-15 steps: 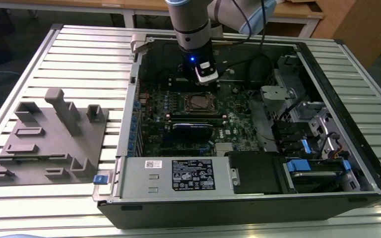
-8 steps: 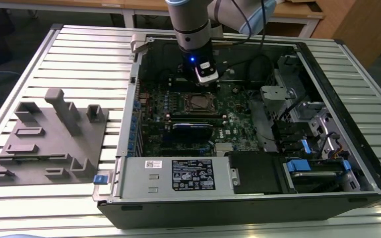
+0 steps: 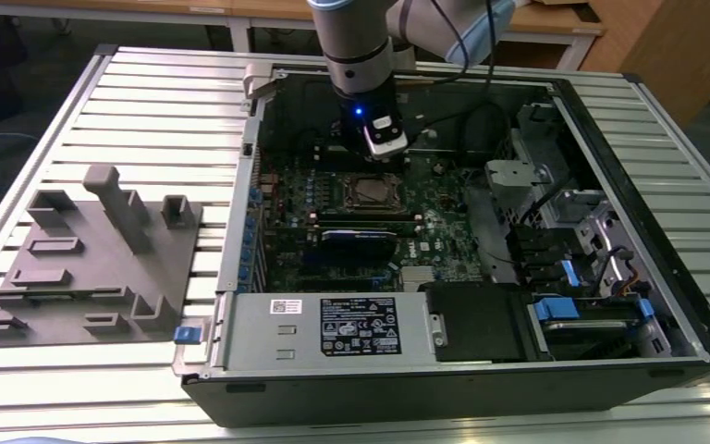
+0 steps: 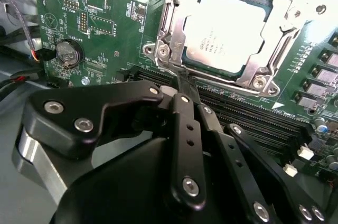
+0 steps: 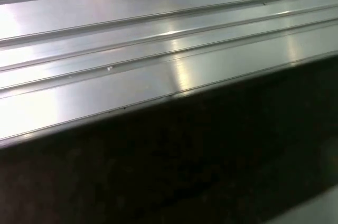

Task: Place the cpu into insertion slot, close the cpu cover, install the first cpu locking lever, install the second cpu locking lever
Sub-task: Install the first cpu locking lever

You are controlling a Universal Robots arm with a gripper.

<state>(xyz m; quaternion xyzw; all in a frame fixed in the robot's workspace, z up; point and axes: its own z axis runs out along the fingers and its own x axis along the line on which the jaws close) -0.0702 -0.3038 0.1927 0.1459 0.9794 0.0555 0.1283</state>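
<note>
The cpu (image 4: 227, 31) lies flat in its socket on the green motherboard (image 4: 105, 18), its silver-grey top showing through the square opening of the cpu cover (image 4: 177, 28). The cover lies down flat over the chip. My gripper (image 4: 183, 82) is shut, with nothing seen between its black fingers. Its tip hovers just off one corner of the socket frame, close to a thin metal lever rod that runs along the socket's edge. In the exterior view the gripper (image 3: 384, 148) hangs inside the open computer case, just behind the cpu (image 3: 370, 191).
Memory slots (image 4: 248, 113) run beside the socket, and a coin battery (image 4: 67, 52) sits farther off. The case walls, cables (image 3: 479, 120), a power supply (image 3: 330, 324) and drive bays (image 3: 577, 277) surround the board. A grey fixture (image 3: 84, 250) lies on the slatted table (image 5: 158, 49).
</note>
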